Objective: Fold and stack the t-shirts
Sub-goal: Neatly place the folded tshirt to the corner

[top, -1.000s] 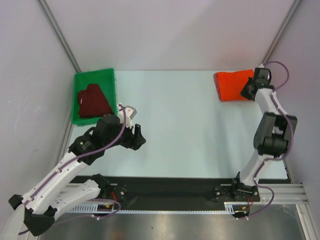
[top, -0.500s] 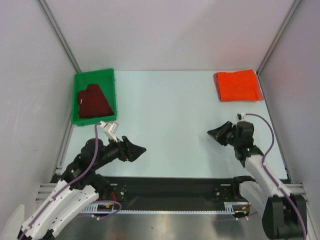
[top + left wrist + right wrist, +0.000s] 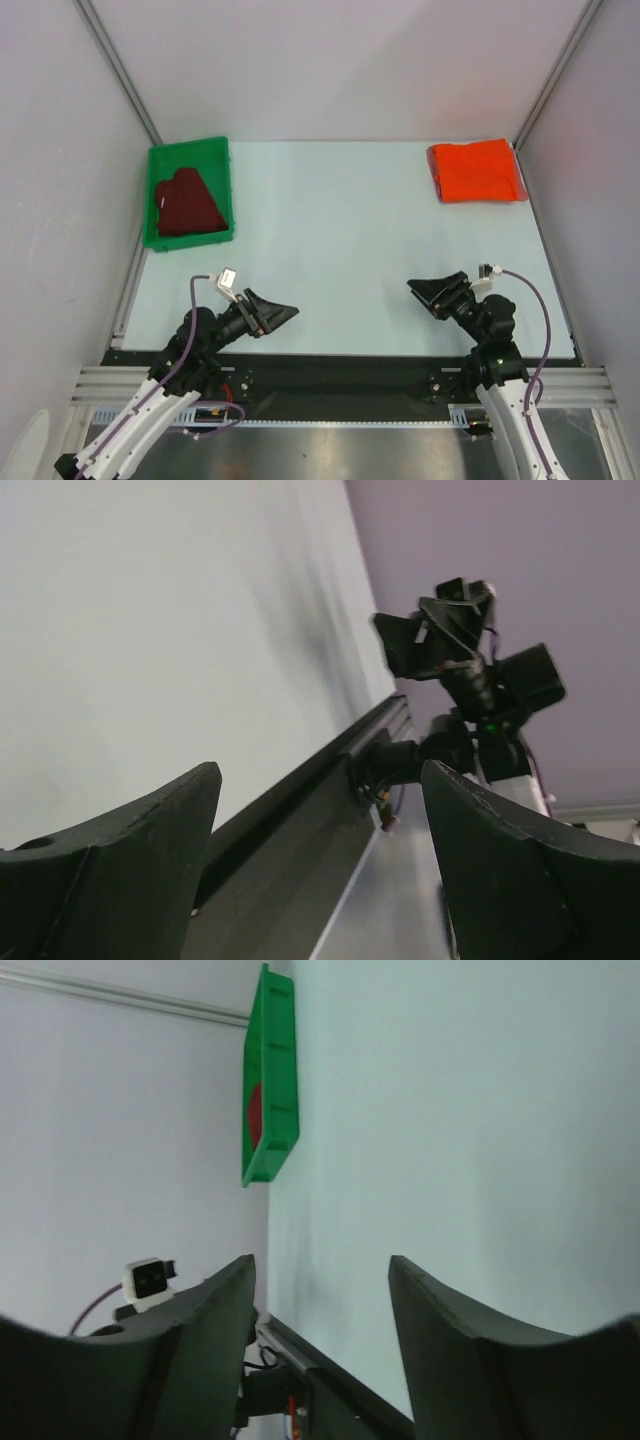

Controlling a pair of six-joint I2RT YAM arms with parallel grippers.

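the left arm (image 3: 200,335) and right arm (image 3: 495,325) crouch low over the near edge of the pale flat table (image 3: 340,220), wrists aimed inward at each other. the left gripper (image 3: 282,313) hangs over the table's near-left part and the right gripper (image 3: 420,289) over its near-right part. each has its jaws spread, holding nothing.

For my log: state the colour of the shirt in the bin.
T-shirt is dark maroon; best in top view.

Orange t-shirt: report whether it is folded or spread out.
Folded: the orange t-shirt lies as a compact rectangle at the far right corner of the table, no sleeves showing.
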